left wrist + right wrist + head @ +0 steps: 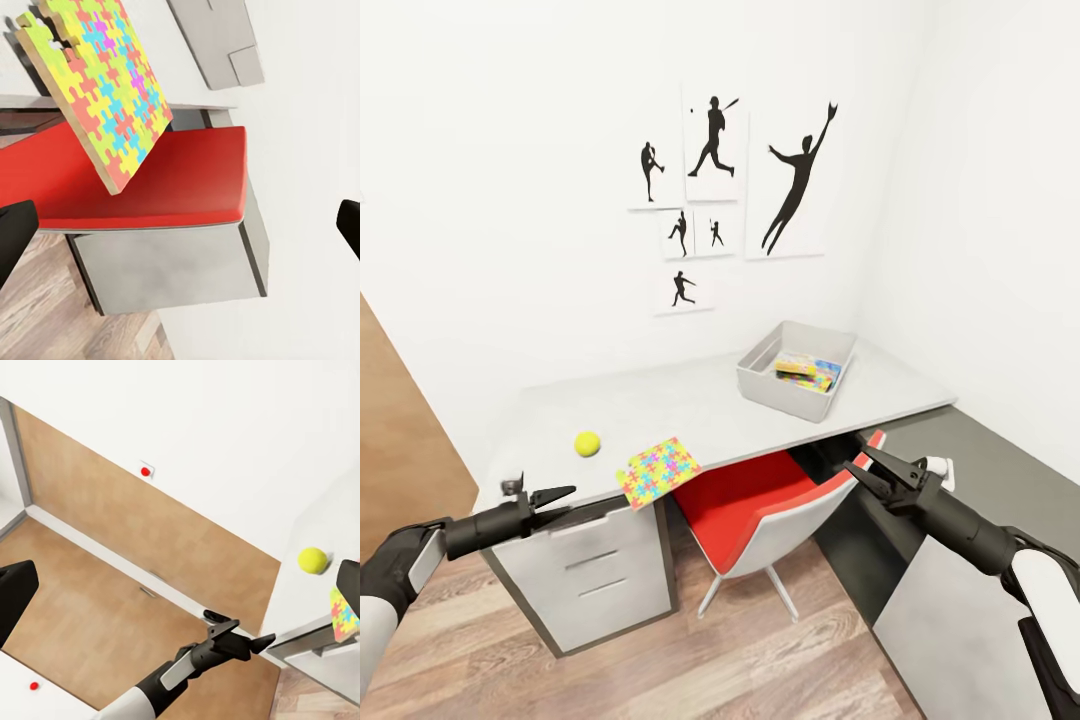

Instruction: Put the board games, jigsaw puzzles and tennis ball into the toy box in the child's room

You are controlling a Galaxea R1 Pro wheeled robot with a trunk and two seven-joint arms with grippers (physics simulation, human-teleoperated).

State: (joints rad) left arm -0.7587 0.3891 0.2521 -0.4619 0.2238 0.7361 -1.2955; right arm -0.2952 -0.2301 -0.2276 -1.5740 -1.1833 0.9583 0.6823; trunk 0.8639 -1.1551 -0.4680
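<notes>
The table (pixel 690 405) is faced by the robot, w/ the toy box (pixel 797 370) set toward its far right end; several colourful toys are seen lying inside it already. Still out on the tabletop: the tennis ball (pixel 587 443) near the front left, and just beside it a jigsaw puzzle (pixel 658 470) overhanging the front edge above the red chair (pixel 760 500).

The left gripper (pixel 560 503) is held low at the table's left front corner, fingers spread apart & empty, approx. level w/ the desk edge. The right gripper (pixel 868 467) is held by the chair back, below the toy box, fingers also parted, nothing held.

Step in hand, as judged: reach for the next toy, prob. the ball or puzzle, both being nearest the left gripper. The next move would call for that arm to be raised above the tabletop, brought over the chosen item & closed on it. The puzzle's overhang could be used for an edge pinch; the ball may roll if nudged.
</notes>
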